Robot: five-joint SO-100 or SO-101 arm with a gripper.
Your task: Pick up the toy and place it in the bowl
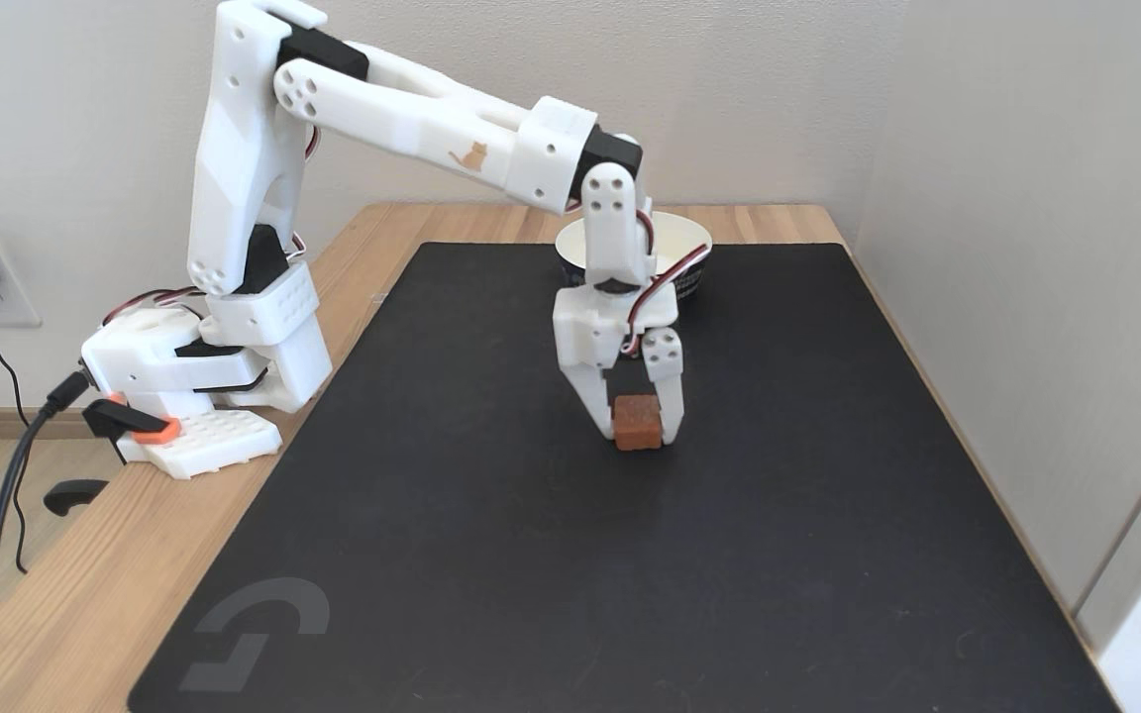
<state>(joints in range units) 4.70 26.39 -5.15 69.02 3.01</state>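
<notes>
In the fixed view we see the gripper (638, 428) reaching straight down near the middle of the black mat (491, 555), its 2 white fingers (672, 401) standing on either side of the toy (638, 422). The jaws look closed against the cube's left and right faces, so we judge it clamped, though the toy seems to be resting on the mat or barely off it. The bowl (699, 238) sits farther back, behind the wrist, near the mat's far edge and partly hidden by the arm (412, 124).

The risks we see: the grip looks to sit low on the fingertips, so the rough cube could twist or slip out on the lift. The bowl is light paper, and a low carry could knock its near rim and tip it.
</notes>
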